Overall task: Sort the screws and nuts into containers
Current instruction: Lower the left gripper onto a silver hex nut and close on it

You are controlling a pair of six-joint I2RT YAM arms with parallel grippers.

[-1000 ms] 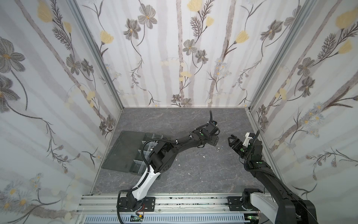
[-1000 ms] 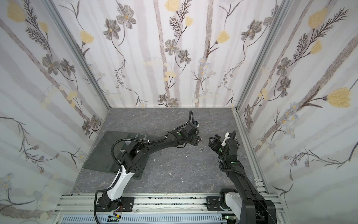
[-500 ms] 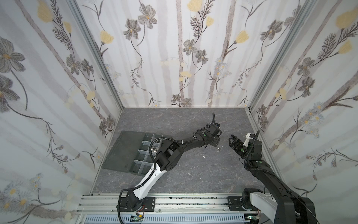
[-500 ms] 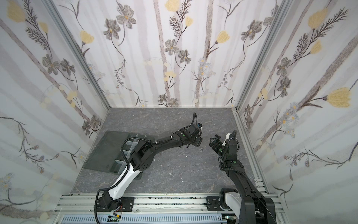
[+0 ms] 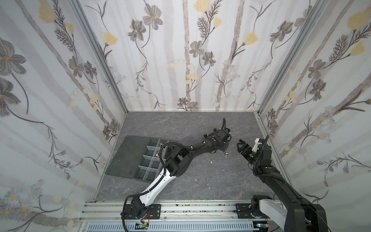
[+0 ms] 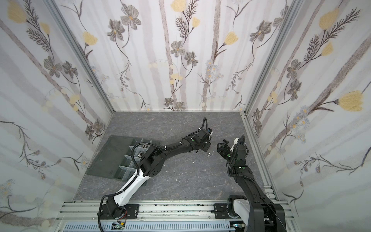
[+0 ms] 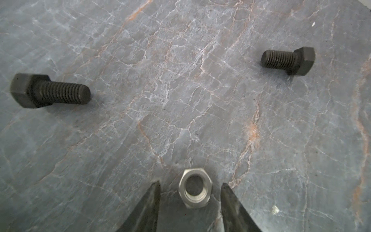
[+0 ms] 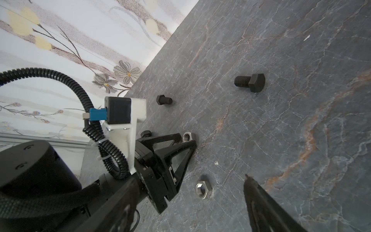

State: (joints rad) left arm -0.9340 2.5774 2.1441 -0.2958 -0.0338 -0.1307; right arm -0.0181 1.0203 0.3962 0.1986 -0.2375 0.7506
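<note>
A silver hex nut [image 7: 195, 187] lies flat on the grey stone tabletop between the fingertips of my left gripper [image 7: 190, 185], which is open with a narrow gap on each side of it. The right wrist view shows that nut [image 8: 187, 137] framed by the left gripper's fingers [image 8: 180, 152]. A second silver nut [image 8: 203, 189] [image 5: 226, 154] [image 6: 208, 154] lies loose beside the left gripper [image 5: 224, 147]. Two black screws [image 7: 50, 93] [image 7: 288, 61] lie farther ahead. My right gripper [image 5: 240, 144] [image 8: 188, 180] hovers open and empty to the right. The containers [image 5: 149, 158] sit far left.
The tray's flat dark lid [image 5: 128, 152] lies open beside the compartments. The left arm [image 5: 192, 152] stretches across the table's middle. A third black screw [image 8: 146, 133] shows behind the left gripper. White flecks [image 5: 211, 161] dot the table. Walls enclose three sides.
The left arm has reached farther to the right, and its jaws have narrowed around the silver nut. The right arm has hardly moved.
</note>
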